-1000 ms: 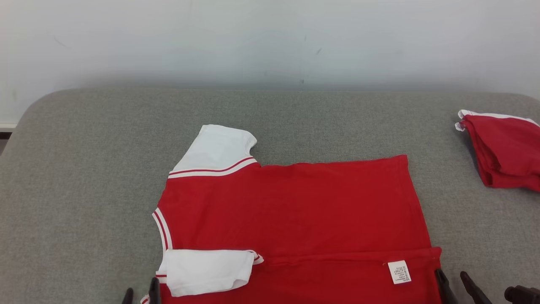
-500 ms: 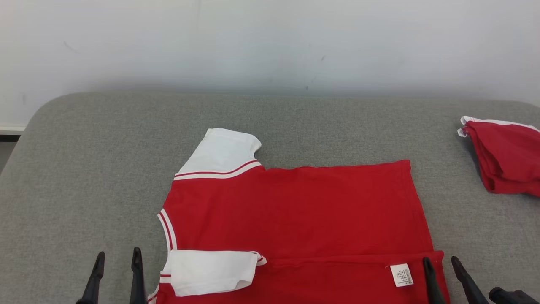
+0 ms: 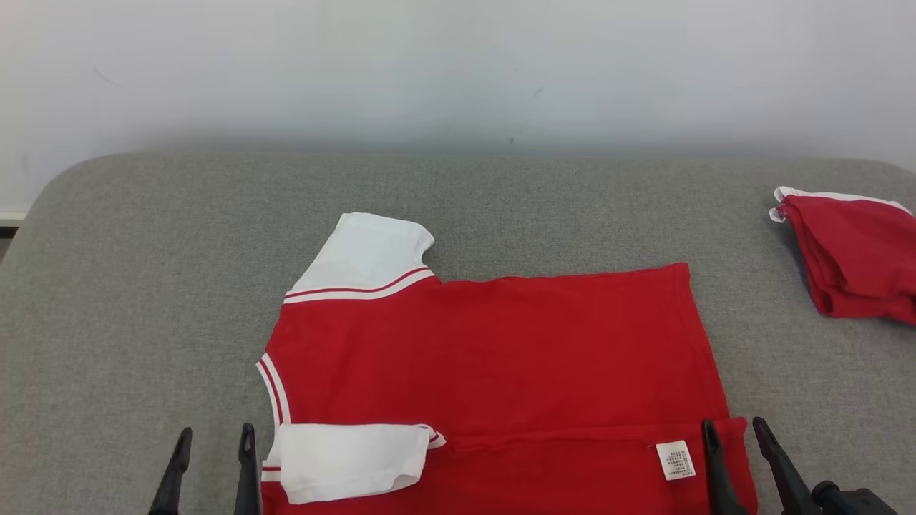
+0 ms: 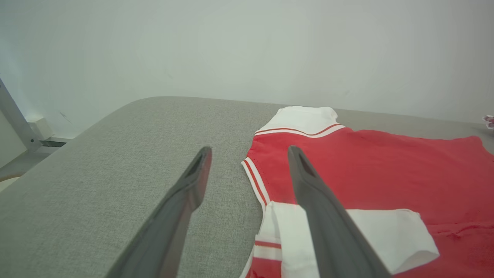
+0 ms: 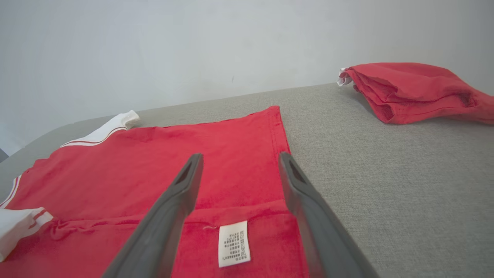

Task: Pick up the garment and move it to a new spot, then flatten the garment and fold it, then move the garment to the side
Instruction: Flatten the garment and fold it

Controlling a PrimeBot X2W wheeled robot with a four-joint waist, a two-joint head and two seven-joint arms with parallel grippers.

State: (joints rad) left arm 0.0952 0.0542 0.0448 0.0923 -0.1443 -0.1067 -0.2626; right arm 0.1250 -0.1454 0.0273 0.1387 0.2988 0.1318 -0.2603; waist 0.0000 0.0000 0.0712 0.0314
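1. Garment (image 3: 494, 343) lies flat mid-cushion (image 3: 143, 286); near edge and near sleeve (image 3: 351, 458) folded in, label (image 3: 675, 459) showing.
2. Far sleeve (image 3: 372, 250) not yet folded.
3. Left gripper (image 3: 217, 429) and right gripper (image 3: 733, 423): fingers apart, empty, at the near corners.
4. Judged: further folds and the move aside remain.

1. Left of the red garment (image 3: 501, 357), the grey surface (image 3: 143, 286) lies bare from the near edge back to the wall (image 3: 458, 71), giving a wide passage.
2. A bare strip runs between the garment's far edge and the wall.
3. A folded red pile (image 3: 851, 257) sits at the right edge, well apart from the garment, with a bare lane between them.
4. The left pincer (image 3: 217, 429) hangs spread just beside the collar. The right pincer (image 3: 732, 422), also spread, straddles the garment's near right edge.
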